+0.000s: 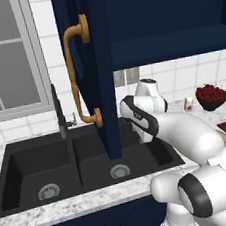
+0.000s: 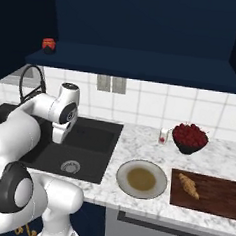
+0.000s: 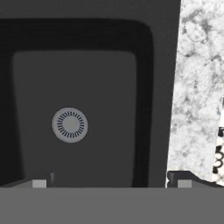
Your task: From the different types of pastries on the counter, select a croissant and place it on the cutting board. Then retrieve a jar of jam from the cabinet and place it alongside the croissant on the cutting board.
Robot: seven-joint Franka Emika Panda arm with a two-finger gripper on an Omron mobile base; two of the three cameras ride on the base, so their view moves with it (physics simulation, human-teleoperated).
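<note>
Croissant lies diagonally on the cutting board.

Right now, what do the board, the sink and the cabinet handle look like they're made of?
The board looks like dark reddish-brown wood with a matte finish; faint grain streaks suggest it. The sink looks like matte black stone or composite, with no shine and a grey metal drain. The handle looks like brass: warm gold colour with a soft sheen, though it could be painted metal.
</note>
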